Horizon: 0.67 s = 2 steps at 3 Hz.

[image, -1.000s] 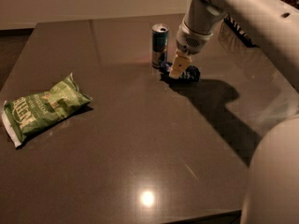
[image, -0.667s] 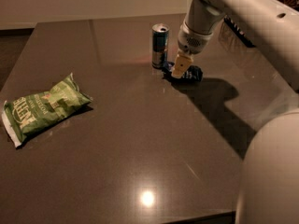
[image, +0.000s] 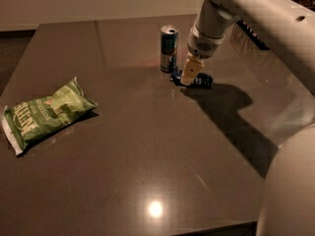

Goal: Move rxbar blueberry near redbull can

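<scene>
The redbull can stands upright, blue and silver, at the back middle of the dark table. The rxbar blueberry, a small dark navy wrapper, lies flat on the table just right of the can's base, partly hidden by my gripper. My gripper comes down from the white arm at the upper right and sits right over the bar's left end, close beside the can.
A green chip bag lies at the left side of the table. My white arm and body fill the right edge of the view. The arm's dark shadow falls to the right of the bar.
Almost nothing has moved. The gripper, the bar and the can stay in the same places beside one another.
</scene>
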Each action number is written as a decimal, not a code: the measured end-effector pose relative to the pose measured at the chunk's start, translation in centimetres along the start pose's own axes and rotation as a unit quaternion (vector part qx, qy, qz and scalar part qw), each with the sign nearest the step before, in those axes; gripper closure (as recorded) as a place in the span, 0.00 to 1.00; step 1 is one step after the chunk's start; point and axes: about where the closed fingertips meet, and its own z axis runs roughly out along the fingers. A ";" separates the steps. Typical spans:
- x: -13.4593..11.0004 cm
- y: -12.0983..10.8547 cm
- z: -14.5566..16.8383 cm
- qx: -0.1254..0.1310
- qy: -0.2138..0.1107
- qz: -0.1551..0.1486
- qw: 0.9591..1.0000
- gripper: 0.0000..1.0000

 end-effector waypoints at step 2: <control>-0.1 0.0 0.2 -0.001 0.000 0.000 1.000 0.00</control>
